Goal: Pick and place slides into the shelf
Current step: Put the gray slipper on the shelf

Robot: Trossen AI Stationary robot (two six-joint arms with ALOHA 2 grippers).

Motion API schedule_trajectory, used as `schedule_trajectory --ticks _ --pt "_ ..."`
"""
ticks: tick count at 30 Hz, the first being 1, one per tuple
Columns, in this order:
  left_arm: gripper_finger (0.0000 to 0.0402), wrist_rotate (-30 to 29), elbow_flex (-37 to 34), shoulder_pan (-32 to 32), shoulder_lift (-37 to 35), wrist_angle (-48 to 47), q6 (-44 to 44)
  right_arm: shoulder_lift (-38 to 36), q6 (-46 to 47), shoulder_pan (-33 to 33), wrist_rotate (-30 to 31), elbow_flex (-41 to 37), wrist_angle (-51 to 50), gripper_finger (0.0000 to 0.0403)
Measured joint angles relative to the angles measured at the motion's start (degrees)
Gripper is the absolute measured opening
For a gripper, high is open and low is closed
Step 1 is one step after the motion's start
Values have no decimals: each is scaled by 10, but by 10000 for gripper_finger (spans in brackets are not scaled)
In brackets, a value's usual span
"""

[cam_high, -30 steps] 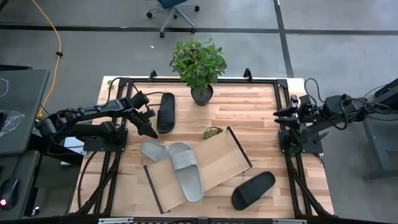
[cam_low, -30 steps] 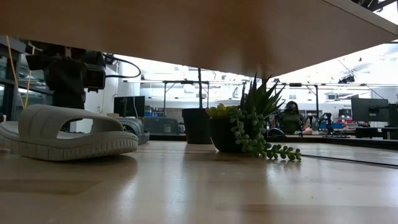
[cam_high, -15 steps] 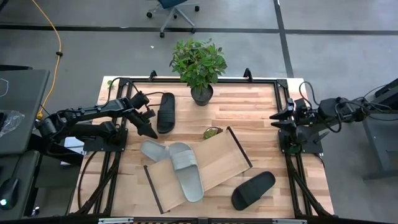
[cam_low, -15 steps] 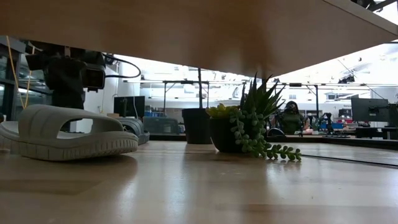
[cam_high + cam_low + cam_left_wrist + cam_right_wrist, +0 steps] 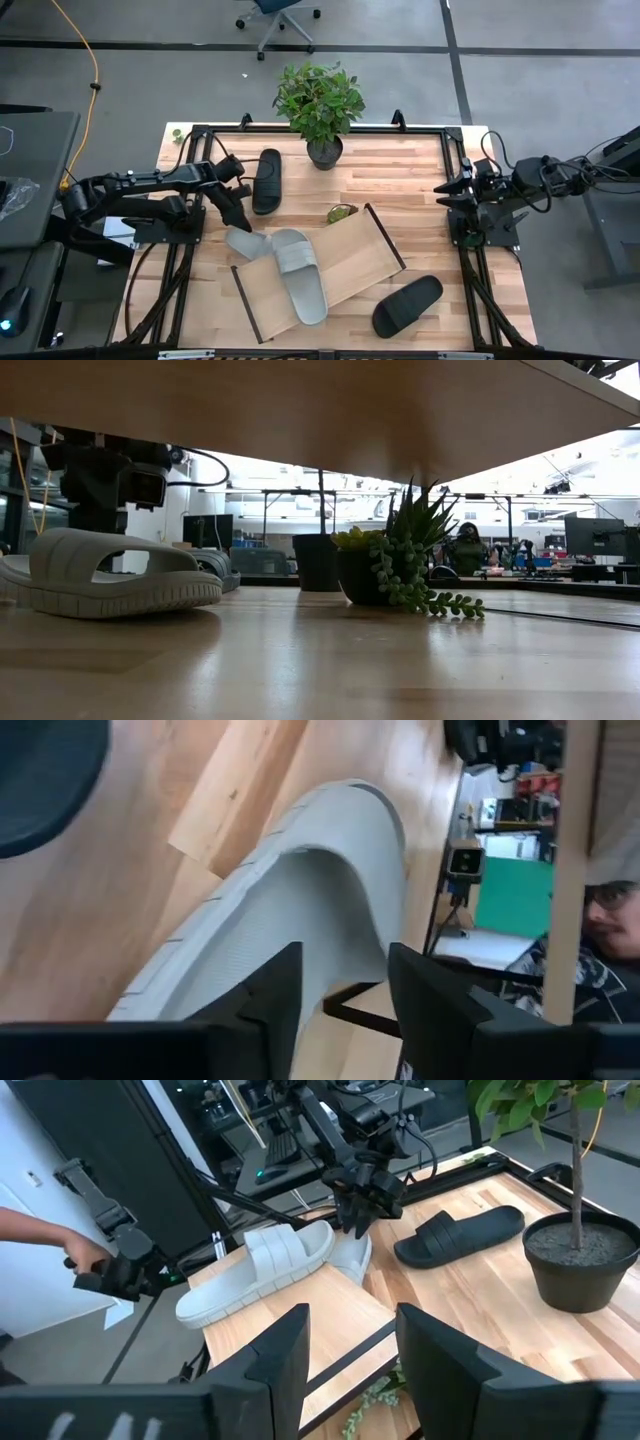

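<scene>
Left end effector parted over grey slide, seemingly not gripping; two grey slides, two black.

A light grey slide lies on the table at the left of the frame, with a dark arm above it at upper left. A small succulent pot sits at centre. A pale wood underside spans the top.

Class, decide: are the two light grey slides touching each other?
Touching. In the high view, the grey slide on the shelf overlaps the second grey slide beside it, with no table showing between them.
</scene>
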Motion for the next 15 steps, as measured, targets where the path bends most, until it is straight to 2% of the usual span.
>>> schedule_trajectory --ticks 7,15 --pt "201 -16 0 -12 0 25 -17 0 -4 0 0 0 -6 141" --pt "200 -27 0 -52 23 25 -39 0 -15 0 3 0 -13 141"
